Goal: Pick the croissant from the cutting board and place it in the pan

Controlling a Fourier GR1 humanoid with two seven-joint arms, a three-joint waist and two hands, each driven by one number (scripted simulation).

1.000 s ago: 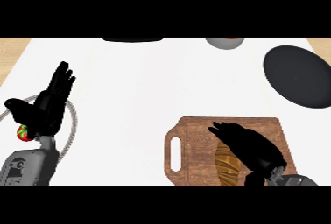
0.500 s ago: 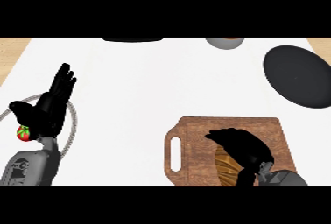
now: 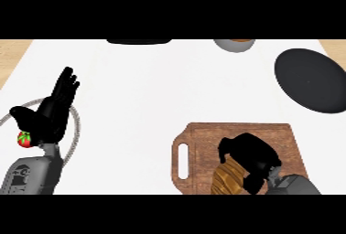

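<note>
Currently the board (image 3: 202, 137) sits at the counter's near right edge; the pan (image 3: 312, 84) is well apart, toward the far right corner. The croissant (image 3: 228, 179) lies at the board's near edge, long axis near-to-far. The right hand (image 3: 251, 153) is curled over its far end, touching. The left hand (image 3: 51, 112) is seen resting open near the left edge.

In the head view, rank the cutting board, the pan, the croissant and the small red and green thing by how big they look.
1. cutting board
2. pan, cut off at the right edge
3. croissant, partly hidden under the right hand
4. red and green thing, partly hidden by the left hand
</note>
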